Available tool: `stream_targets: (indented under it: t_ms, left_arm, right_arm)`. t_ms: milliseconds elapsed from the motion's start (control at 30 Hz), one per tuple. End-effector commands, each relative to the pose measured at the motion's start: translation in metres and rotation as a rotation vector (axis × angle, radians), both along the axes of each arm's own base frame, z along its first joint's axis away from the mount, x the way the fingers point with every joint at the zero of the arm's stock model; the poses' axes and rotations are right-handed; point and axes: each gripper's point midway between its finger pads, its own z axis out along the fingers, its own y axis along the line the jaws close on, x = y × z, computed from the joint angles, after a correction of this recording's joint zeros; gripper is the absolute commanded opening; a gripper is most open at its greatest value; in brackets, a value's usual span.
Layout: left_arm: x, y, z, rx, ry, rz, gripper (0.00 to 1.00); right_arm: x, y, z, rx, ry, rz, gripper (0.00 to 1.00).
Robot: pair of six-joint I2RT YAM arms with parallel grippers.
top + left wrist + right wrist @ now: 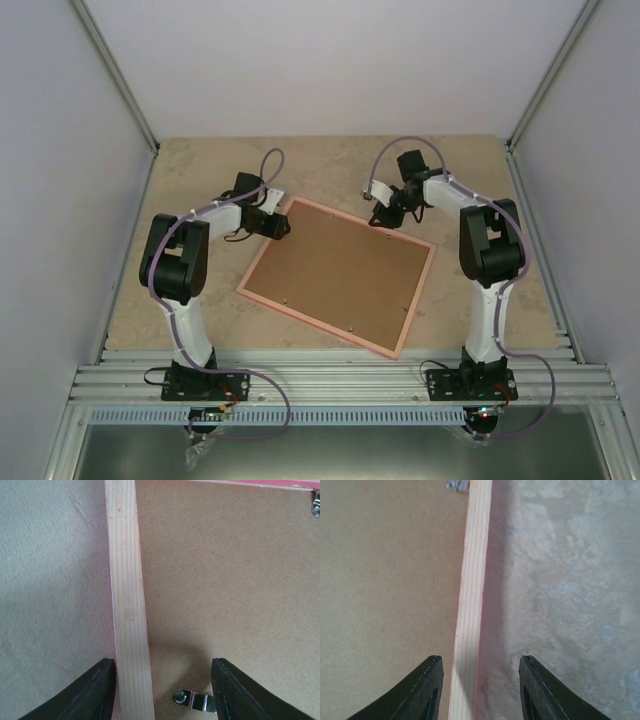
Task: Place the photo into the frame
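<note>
The pink frame (300, 308) lies face down in the middle of the table, with the brown backing board (340, 275) set in it. The photo is hidden. My left gripper (281, 228) is open, low over the frame's far left corner; its jaws straddle the pale wooden rail (127, 600) and a metal turn clip (192, 700). My right gripper (385, 217) is open, low over the frame's far edge; its jaws straddle the rail (472, 605), board on the left and table on the right.
Another metal clip (316, 505) sits near the frame's pink edge, and one (457, 485) at the top of the right wrist view. White walls enclose the beige table (200, 170) on three sides. An aluminium rail (340, 380) runs along the near edge.
</note>
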Motion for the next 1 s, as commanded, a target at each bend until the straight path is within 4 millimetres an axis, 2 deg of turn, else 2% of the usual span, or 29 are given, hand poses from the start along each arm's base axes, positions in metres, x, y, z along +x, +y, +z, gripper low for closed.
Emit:
stream_targets:
  t_ms: [0, 167, 267, 400, 500, 600, 700, 867, 967]
  left_arm:
    - [-0.002, 0.000, -0.006, 0.005, 0.005, 0.003, 0.54]
    - [-0.006, 0.001, -0.011, 0.032, 0.003, -0.006, 0.52]
    - [-0.009, 0.004, -0.016, 0.051, 0.004, 0.000, 0.49]
    - [-0.012, 0.010, -0.019, 0.082, -0.003, 0.006, 0.42]
    - [-0.017, 0.012, -0.025, 0.094, 0.005, -0.003, 0.39]
    - [-0.024, 0.011, -0.030, 0.096, 0.014, -0.034, 0.36]
    - [-0.032, 0.009, -0.030, 0.094, 0.011, -0.081, 0.36]
    - [-0.036, 0.007, -0.025, 0.097, 0.003, -0.137, 0.50]
    - [-0.034, 0.005, -0.023, 0.089, 0.008, -0.142, 0.51]
  right_arm:
    - [0.003, 0.019, 0.046, 0.089, -0.040, -0.014, 0.43]
    - [-0.021, 0.053, 0.064, 0.171, -0.007, 0.010, 0.37]
    - [-0.040, 0.075, 0.064, 0.221, 0.050, 0.025, 0.34]
    - [-0.074, 0.102, 0.056, 0.286, 0.164, 0.063, 0.32]
    - [-0.096, 0.112, 0.037, 0.293, 0.239, 0.083, 0.30]
    - [-0.110, 0.112, 0.017, 0.282, 0.301, 0.082, 0.29]
    - [-0.115, 0.105, -0.003, 0.247, 0.319, 0.070, 0.28]
    - [-0.120, 0.095, -0.030, 0.197, 0.355, 0.044, 0.26]
    - [-0.121, 0.091, -0.040, 0.180, 0.358, 0.036, 0.26]
